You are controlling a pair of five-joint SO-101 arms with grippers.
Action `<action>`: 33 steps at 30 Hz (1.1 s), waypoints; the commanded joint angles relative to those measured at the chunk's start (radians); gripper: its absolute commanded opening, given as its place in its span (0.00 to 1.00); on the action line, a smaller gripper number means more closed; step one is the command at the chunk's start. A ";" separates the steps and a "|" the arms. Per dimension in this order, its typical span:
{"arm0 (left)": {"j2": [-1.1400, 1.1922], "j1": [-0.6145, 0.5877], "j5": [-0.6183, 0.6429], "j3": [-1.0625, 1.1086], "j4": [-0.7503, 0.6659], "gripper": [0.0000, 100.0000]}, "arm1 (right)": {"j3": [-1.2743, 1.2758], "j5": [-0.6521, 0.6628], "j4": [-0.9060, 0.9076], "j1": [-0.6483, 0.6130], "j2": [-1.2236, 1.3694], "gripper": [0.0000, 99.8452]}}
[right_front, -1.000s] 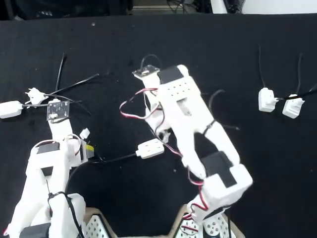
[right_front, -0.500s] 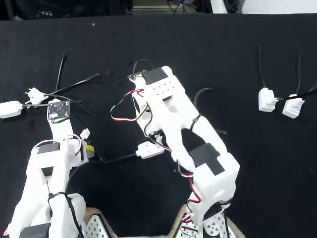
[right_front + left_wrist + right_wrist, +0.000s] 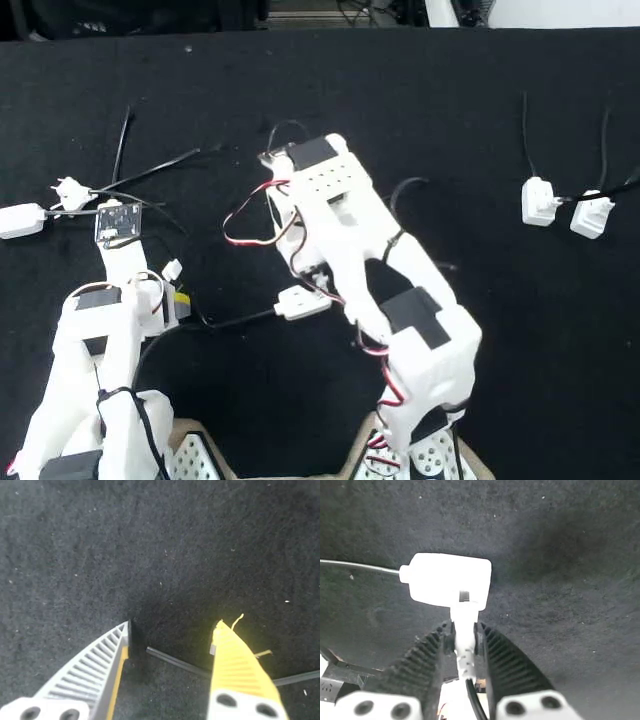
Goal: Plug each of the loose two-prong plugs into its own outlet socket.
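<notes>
High view: on the black table [image 3: 480, 120] a white socket [image 3: 303, 300] lies near the middle, with a black cable [image 3: 235, 320] running from it toward the left arm [image 3: 100, 330]. The right arm [image 3: 370, 230] folds over this socket, and its wrist hides the point where plug and socket meet. By the left edge lies a second white socket [image 3: 20, 220]. A small loose plug [image 3: 70, 192] lies just beside it, among thin black leads. Near the right edge, two white pieces [image 3: 540, 200] sit side by side, each with a black lead. Whether they are joined cannot be told from here.

Left wrist view: the left end effector [image 3: 172, 627] is released, its grey and yellow fingers [image 3: 237, 670] spread wide just above the table. A thin black cord [image 3: 175, 662] crosses the gap between them on the cloth and passes under the yellow finger.

Right wrist view: the right end effector [image 3: 464, 627] is clenched on a white plug [image 3: 465, 650], its ribbed black fingers [image 3: 425, 660] pressing both sides. The front of the plug meets the side of the white socket [image 3: 447, 578], which lies on the table. A thin cable [image 3: 360, 566] leaves one end of the socket. How deep the prongs sit cannot be seen.
</notes>
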 commanded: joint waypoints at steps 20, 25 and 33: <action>-0.012 0.010 -0.009 0.002 -0.006 0.27 | -0.031 -0.009 -0.064 0.054 0.107 0.01; -0.012 0.008 -0.009 0.002 -0.006 0.27 | 0.125 -0.009 -0.181 -0.043 0.022 0.01; -0.012 0.008 -0.009 0.002 -0.006 0.27 | 0.272 0.028 -0.319 -0.069 -0.159 0.04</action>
